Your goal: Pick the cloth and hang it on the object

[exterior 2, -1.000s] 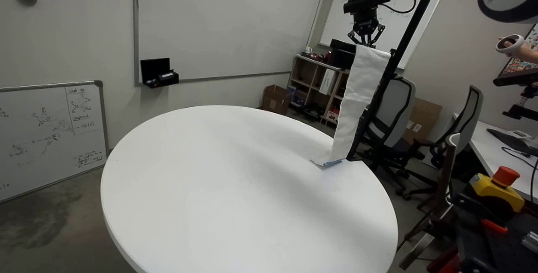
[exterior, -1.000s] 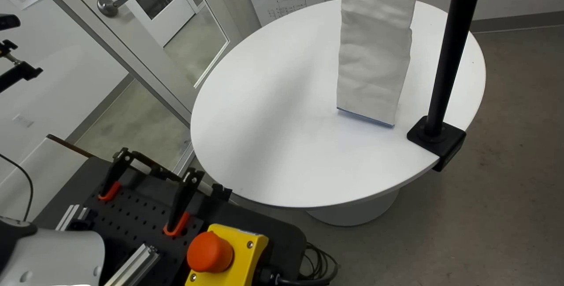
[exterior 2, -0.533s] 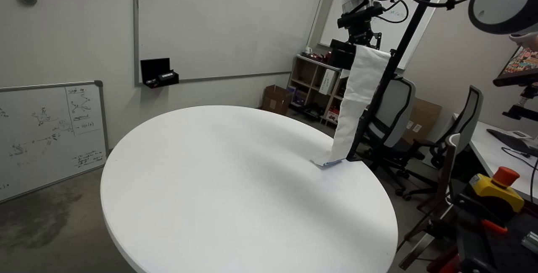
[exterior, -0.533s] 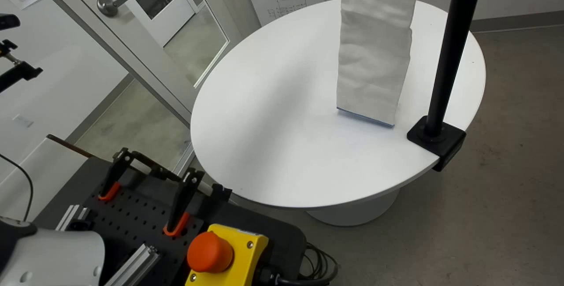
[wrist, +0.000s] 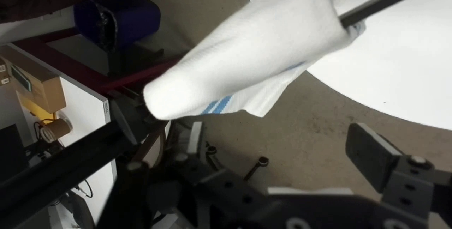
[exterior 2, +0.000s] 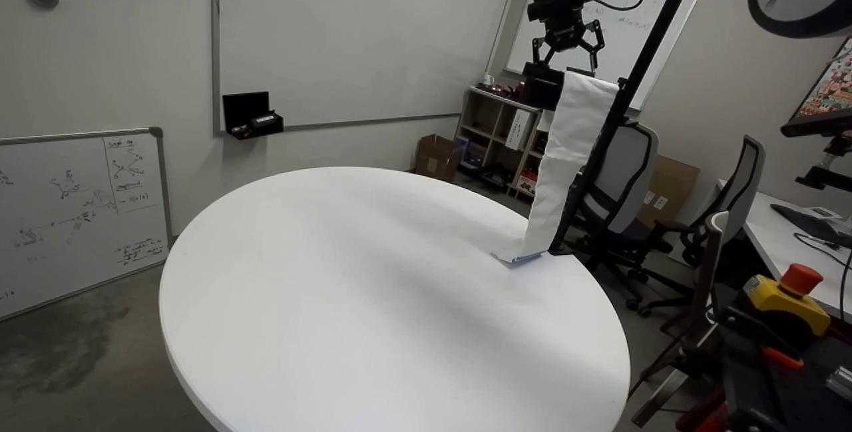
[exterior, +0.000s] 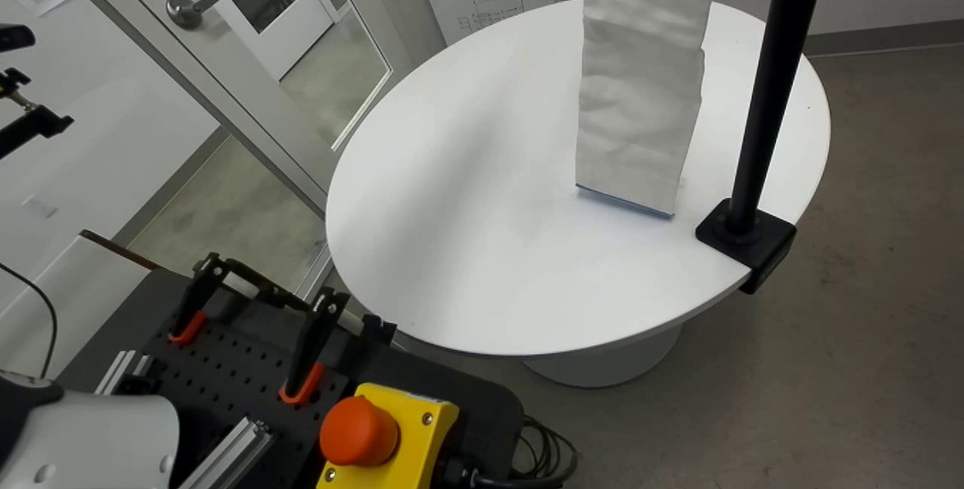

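Cloth [wrist: 254, 42], white fabric with blue stripes, hangs over thin dark rods [wrist: 385, 1] beside black pole [exterior: 776, 82] at edge of round white table [exterior: 452, 263]; black two-finger gripper [exterior 2: 564, 66] nearby, jaws spread wide.

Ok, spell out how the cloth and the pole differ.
Colour: the cloth is white with blue striping; the pole is black.
Shape: the cloth is broad and creased; the pole is narrow and straight.
Support: the cloth hangs draped; the pole rises from a base at the rim of the table.
Both run past the top of an exterior view.
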Tool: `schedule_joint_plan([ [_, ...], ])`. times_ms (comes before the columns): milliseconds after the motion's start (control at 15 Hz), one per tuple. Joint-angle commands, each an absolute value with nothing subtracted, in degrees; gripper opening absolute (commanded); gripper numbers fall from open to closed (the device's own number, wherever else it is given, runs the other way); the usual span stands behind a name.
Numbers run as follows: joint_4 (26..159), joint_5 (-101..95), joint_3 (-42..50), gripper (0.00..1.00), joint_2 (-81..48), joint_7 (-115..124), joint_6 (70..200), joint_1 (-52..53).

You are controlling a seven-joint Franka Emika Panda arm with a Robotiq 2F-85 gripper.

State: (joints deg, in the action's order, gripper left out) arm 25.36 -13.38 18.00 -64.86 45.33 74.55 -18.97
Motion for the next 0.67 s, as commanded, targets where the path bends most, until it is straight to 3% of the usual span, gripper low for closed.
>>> schedule_joint_plan([
  [0, 25.3, -15.1, 18.7, 1.00, -62.1, 44.3, 76.9, -16.7],
  [600, 24.9, -13.2, 14.5, 1.00, -54.2, 26.7, 76.9, -11.7],
])
